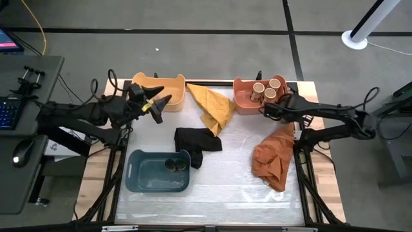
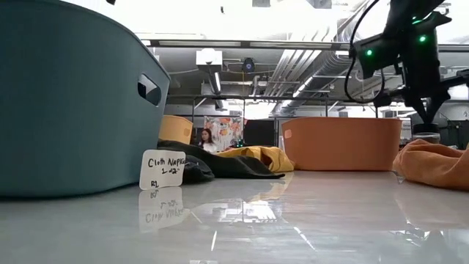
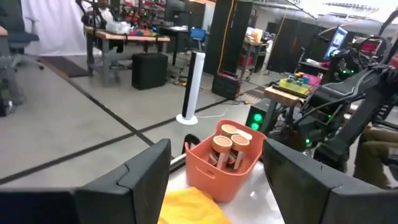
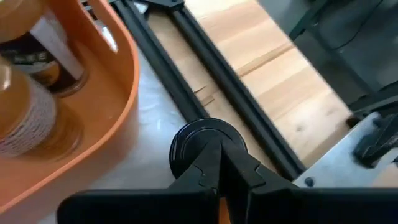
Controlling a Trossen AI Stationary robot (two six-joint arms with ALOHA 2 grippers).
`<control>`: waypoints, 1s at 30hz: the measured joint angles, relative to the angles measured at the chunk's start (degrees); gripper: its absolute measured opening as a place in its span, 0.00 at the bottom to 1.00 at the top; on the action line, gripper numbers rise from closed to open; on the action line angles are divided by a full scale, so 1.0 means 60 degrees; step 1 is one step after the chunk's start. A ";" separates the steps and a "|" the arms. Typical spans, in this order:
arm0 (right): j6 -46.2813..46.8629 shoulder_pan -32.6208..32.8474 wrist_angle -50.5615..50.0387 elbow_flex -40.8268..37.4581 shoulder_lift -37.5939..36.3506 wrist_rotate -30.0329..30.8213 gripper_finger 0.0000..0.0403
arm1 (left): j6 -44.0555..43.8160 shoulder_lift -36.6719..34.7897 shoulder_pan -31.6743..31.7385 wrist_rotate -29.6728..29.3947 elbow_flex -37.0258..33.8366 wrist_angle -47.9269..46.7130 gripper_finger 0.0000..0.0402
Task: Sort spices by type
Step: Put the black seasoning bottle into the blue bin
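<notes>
My right gripper (image 4: 221, 163) has its fingers pressed together over a dark-lidded jar (image 4: 202, 146) standing just outside the salmon bin (image 4: 93, 134). I judge the tips rest on the lid without holding it; a downward push could tip the jar or skid it against the bin wall. Tan-lidded jars (image 1: 268, 89) stand inside that bin. My left gripper (image 1: 156, 105) hovers spread and empty beside the yellow bin (image 1: 168, 86). More dark-lidded jars (image 1: 175, 165) sit in the blue bin (image 1: 138, 179).
</notes>
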 joint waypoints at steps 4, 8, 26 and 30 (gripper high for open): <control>-0.0056 -0.0054 0.0141 0.0034 0.0111 -0.0092 0.00 | 0.0121 -0.0185 0.0045 -0.0002 0.0003 0.0000 0.59; -0.0206 0.0223 0.0577 0.0059 0.0085 -0.0155 0.00 | 0.0121 -0.0272 0.0045 -0.0002 0.0001 0.0002 0.59; -0.1123 0.2797 0.2706 0.0752 0.0274 -0.0898 0.00 | 0.0270 -0.0264 0.0045 -0.0118 0.0002 0.0029 0.59; -0.1140 0.3390 0.3963 0.0759 0.0563 -0.0843 0.00 | 0.0265 -0.0261 0.0045 -0.0118 0.0003 0.0046 0.59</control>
